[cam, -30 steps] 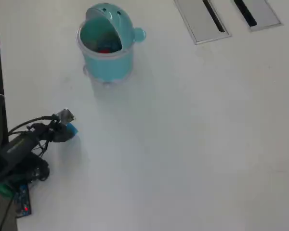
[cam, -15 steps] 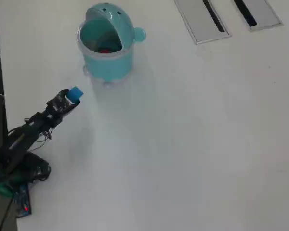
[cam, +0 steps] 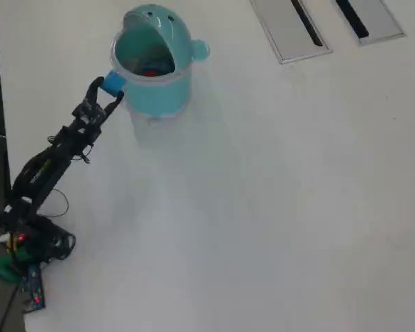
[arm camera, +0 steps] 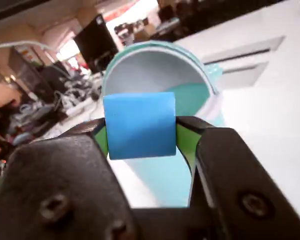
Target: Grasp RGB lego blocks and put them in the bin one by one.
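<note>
My gripper (arm camera: 140, 132) is shut on the blue block (arm camera: 139, 125), held between its green-padded jaws. In the overhead view the gripper (cam: 111, 88) holds the blue block (cam: 113, 83) right at the left rim of the teal bin (cam: 159, 90). The bin's open mouth (arm camera: 155, 70) faces me just beyond the block. A red block (cam: 150, 71) lies inside the bin. The yellow-green block is not in view.
Two grey slotted panels (cam: 294, 28) are set in the white table (cam: 277, 194) at the far right. The arm's base and cables (cam: 21, 256) sit at the lower left edge. Cluttered desks show beyond the table's edge in the wrist view.
</note>
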